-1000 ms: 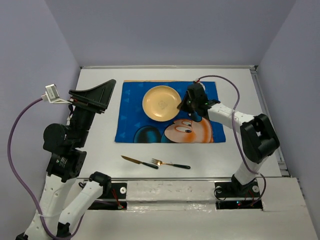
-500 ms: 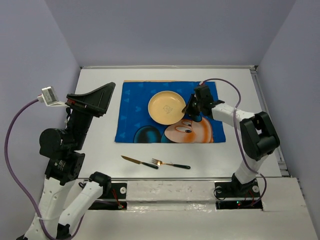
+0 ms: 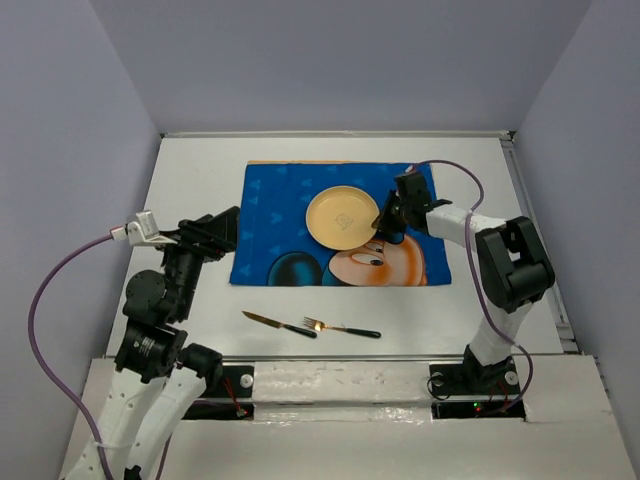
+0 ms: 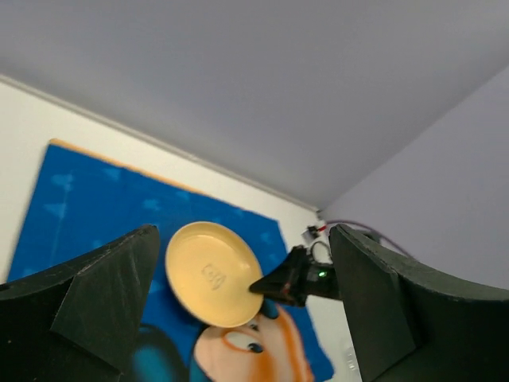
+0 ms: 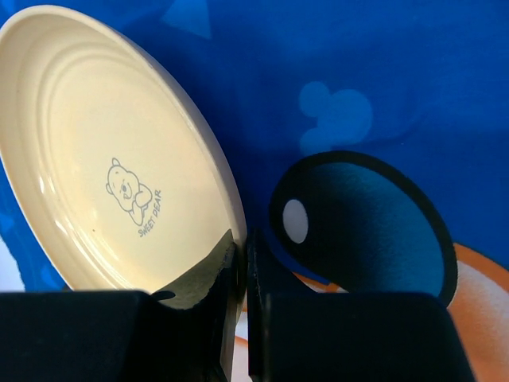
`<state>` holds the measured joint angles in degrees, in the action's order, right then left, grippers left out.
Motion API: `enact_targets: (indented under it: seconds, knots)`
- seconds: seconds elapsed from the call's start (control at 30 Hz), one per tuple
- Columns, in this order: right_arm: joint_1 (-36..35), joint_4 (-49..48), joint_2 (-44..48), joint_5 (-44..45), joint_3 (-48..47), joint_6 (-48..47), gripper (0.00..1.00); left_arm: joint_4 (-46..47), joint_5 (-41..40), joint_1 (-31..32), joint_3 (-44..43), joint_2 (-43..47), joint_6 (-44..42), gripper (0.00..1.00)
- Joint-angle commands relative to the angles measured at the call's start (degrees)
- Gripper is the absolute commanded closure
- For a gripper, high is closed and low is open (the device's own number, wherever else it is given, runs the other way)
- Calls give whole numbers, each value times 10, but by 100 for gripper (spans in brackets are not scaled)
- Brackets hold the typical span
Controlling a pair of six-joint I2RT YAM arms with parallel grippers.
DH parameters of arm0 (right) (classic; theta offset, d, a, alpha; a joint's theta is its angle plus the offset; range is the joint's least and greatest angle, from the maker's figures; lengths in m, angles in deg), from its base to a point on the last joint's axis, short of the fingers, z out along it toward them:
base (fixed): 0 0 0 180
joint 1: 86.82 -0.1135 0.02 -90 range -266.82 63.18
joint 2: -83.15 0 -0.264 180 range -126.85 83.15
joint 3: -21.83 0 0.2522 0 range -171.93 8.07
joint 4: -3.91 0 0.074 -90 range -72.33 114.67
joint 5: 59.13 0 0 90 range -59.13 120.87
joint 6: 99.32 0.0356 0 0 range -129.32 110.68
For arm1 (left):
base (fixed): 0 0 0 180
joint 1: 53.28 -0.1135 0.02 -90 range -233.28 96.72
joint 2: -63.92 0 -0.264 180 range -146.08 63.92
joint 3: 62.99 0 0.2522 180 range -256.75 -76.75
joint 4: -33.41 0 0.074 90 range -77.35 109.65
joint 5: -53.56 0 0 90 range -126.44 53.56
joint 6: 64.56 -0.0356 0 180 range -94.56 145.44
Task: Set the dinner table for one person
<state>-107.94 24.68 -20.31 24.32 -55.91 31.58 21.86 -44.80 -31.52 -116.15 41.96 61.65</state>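
the plate (image 3: 343, 218) is sitting over the blue mat (image 3: 275, 200) on the dinner table (image 3: 195, 170), at about the mat's middle. the right gripper (image 3: 386, 226) is clenching on its right rim, so the dish is lying to the left of that claw. we are judging any centring as a rightward carry. the left gripper (image 3: 222, 232) is hanging spread wide and empty at the mat's left edge, well apart. knife (image 3: 278, 323) and fork (image 3: 343, 328) are lying off the mat, nearer our bases.

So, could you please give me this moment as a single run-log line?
right gripper: shut on plate rim | plate: over blue mat | left gripper: open, empty | knife, fork: on table, near edge
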Motion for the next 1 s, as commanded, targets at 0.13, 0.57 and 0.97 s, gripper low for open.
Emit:
enact_targets:
  seconds: [0.13, 0.57, 0.97]
  knots:
    - [2, 13, -24, 7, -32, -24, 62, -8, -16, 3, 31, 2, -83, 1]
    - [43, 129, 266, 229, 29, -85, 34, -40, 1, 33, -1, 25, -187, 1]
    - [282, 221, 444, 308, 174, -71, 41, -49, 10, 105, 24, 66, -246, 1]
